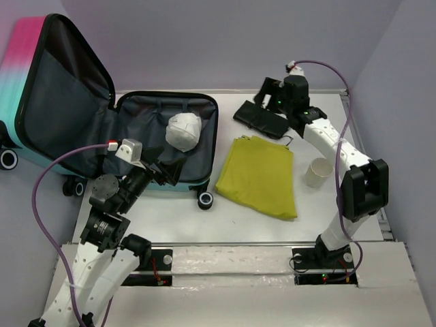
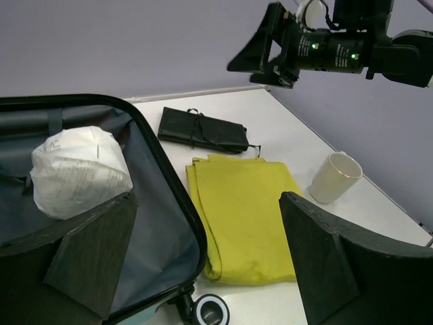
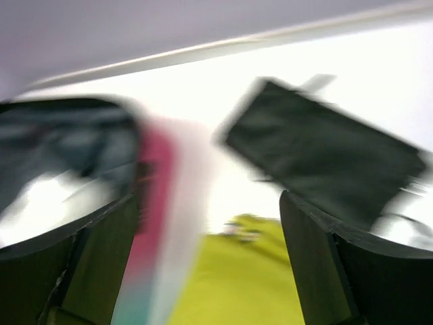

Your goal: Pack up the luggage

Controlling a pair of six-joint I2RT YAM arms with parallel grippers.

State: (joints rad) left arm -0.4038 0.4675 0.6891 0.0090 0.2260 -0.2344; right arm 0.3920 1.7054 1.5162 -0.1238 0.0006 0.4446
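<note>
The luggage (image 1: 146, 117) lies open at the tabletop's (image 1: 231, 225) left; the 2 claws are spread and empty, the left claw (image 1: 165, 170) over its near rim, the right claw (image 1: 267, 94) above the black pouch (image 1: 262, 119) (that wrist view is blurred). A shallow descent could shove the flat pouch away rather than pinch it, and a low swing might tip the cup (image 1: 317, 172).

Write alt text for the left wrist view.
An open suitcase holding a crumpled white bundle sits left on a white table; beside it lie a folded yellow cloth, a black pouch behind that, and a cream cup at right. The right gripper hangs open at top right.
</note>
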